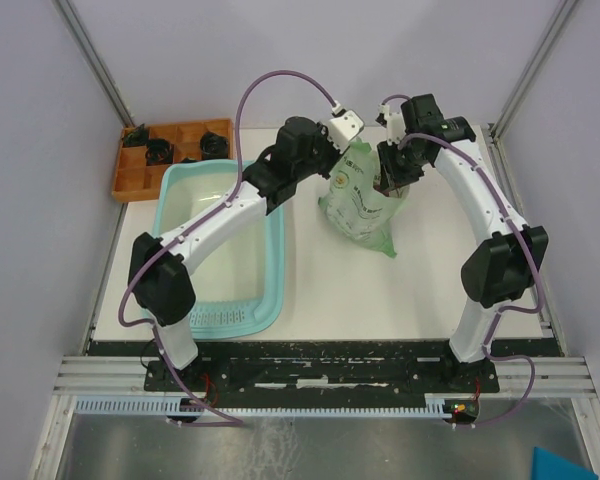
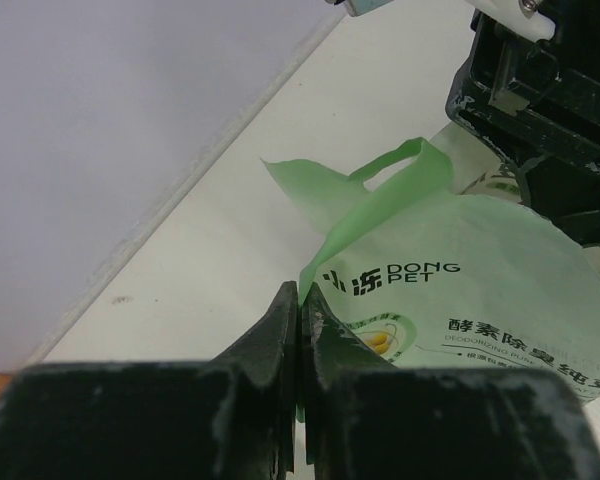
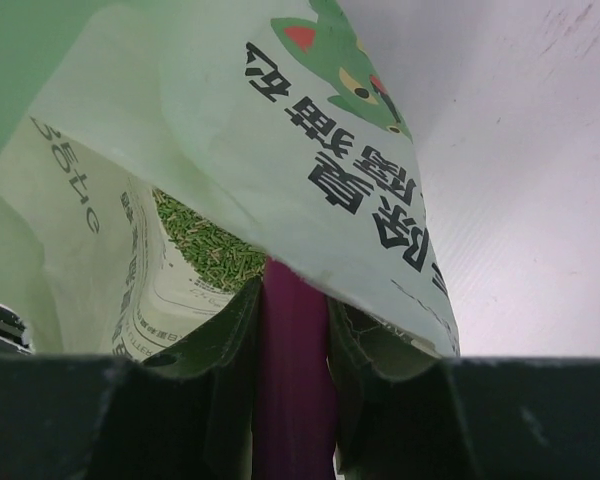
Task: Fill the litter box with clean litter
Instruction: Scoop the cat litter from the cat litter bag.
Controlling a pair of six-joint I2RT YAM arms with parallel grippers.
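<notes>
From the top camera, the large light-teal rectangular plastic litter box [image 1: 276, 262] lay on the 9 o'clock side of the white table [image 1: 380, 300], with its perforated grate strip at the 6 o'clock end. What showed of its floor was pale bare plastic. The left arm reached across it toward 1 o'clock. At mid-table a pale green printed plastic bag [image 1: 360, 205] stood slumped, with both wrists at its upper end. An orange compartment tray [image 1: 140, 180] of small black parts sat in the 10 o'clock corner. This view did not show how either gripper's fingers stood.

The left wrist camera settled that for its side. The left gripper [image 2: 300, 300] was closed to a sliver, pinching the thin edge of the bag [image 2: 460, 330] just below its cut-out handle.

Only the right wrist camera looked into the bag's mouth. There the clean litter [image 3: 205, 240], small green pellets, lay inside, toward 11 o'clock from the fingers, under a drooping printed flap. The right gripper [image 3: 292, 310] stood at a middling width, clamped on the handle of a magenta plastic scoop [image 3: 292, 380]. The handle ran toward 12 o'clock and passed under the flap, so the scoop's bowl was hidden.
</notes>
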